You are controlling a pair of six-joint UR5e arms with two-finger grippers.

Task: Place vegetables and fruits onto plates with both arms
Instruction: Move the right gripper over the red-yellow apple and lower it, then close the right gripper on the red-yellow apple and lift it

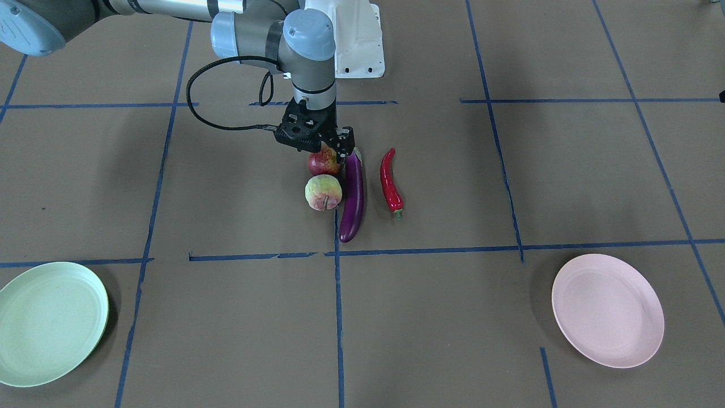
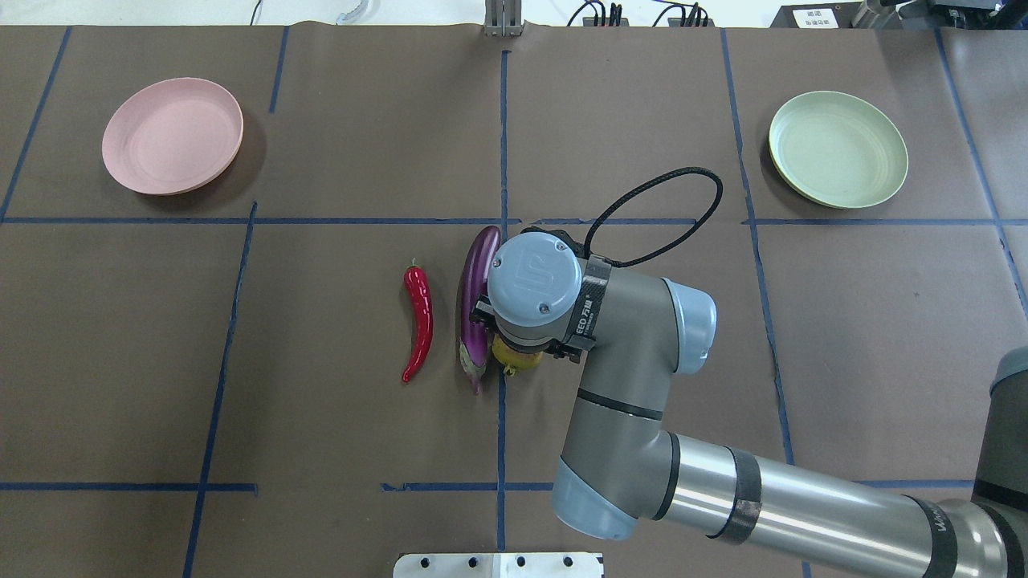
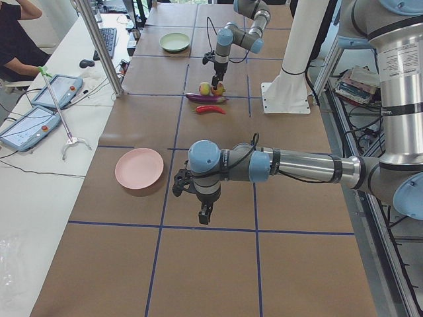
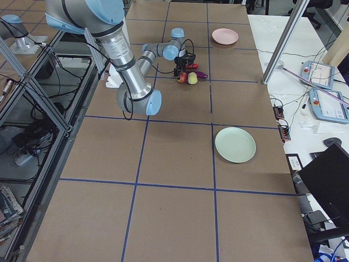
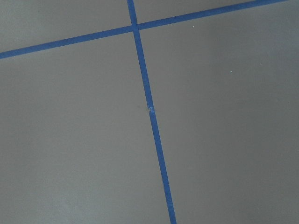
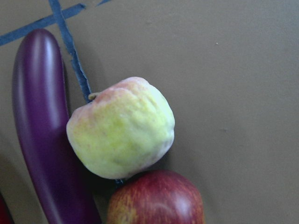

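Front view: right gripper (image 1: 327, 148) low over pomegranate (image 1: 323, 165); can't tell if open or holding. Apple (image 1: 323, 192) touches pomegranate. Eggplant (image 1: 353, 195) beside both, chili (image 1: 390, 180) near. Green plate (image 1: 51, 323) and pink plate (image 1: 607, 310) far apart.
Left side view: left gripper (image 3: 205, 215) above table (image 3: 218, 264); can't tell if open.
Right wrist view: apple touches eggplant.

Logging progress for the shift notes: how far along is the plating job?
Done: nothing; the pink plate and green plate are bare. In hand: the right gripper sits low over the pomegranate; grasp unclear. To do: pomegranate, apple, eggplant and chili all lie on the table; the left gripper hangs apart, nearer the pink plate.
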